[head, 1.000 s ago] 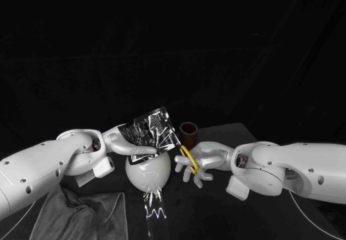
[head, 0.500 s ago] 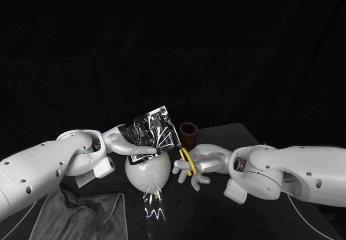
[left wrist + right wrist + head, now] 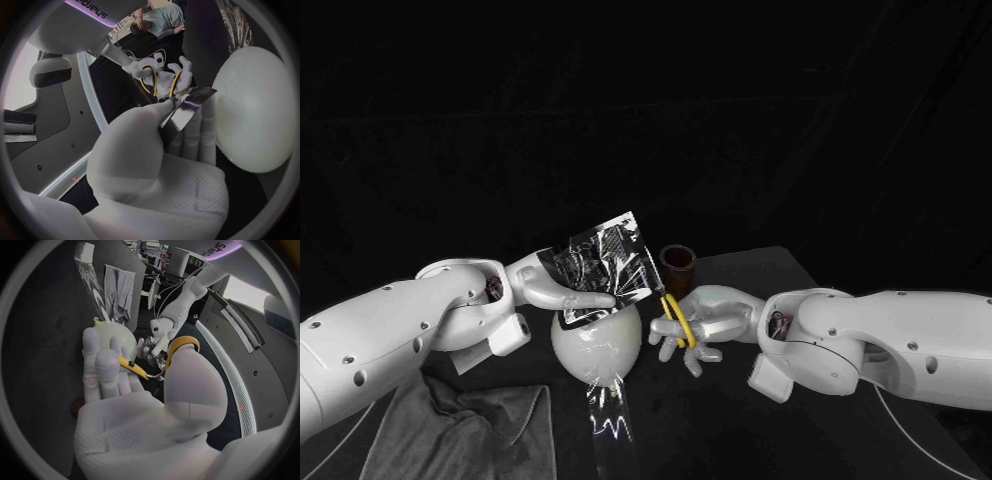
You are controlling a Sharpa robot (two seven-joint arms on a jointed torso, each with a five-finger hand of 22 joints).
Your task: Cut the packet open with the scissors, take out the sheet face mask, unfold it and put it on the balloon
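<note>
Left hand pinching crinkled silver foil packet; right hand gripping yellow-handled scissors.
Packet held upright just over white oval balloon, at middle of black table; blades at packet's side edge. Advised: hold foil taut and steady, cut a shallow strip along the edge to spare the mask inside, keep tips off balloon. Brown cylindrical tube toward far edge; grey cloth at near left corner.

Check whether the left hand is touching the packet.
Touching. The left wrist view shows the packet pinched between the thumb and fingers of the left hand.
</note>
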